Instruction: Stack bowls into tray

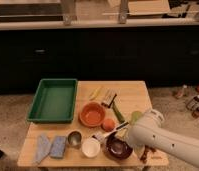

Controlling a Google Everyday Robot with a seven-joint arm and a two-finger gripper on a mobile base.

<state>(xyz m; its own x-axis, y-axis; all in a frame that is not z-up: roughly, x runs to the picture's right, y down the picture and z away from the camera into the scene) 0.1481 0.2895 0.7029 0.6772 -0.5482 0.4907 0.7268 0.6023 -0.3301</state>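
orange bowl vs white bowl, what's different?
Size: the orange bowl is clearly wider than the white bowl.
Place: the orange bowl sits mid-way across the table, beside the green tray. The white bowl sits at the front edge, beside the metal cup.
The gripper hangs nearer the white bowl, by the maroon bowl.
Shared: both upright, outside the tray.

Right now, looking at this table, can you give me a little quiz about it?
1. True or false: a bowl sits inside the green tray.
2. Which bowl is smallest? A. orange B. maroon C. white
3. Fill in: the gripper is over the front part of the table, beside the dark ___ bowl.
Key: 1 false, every bowl is on the table. 2 C, the white bowl. 3 maroon, the maroon bowl.
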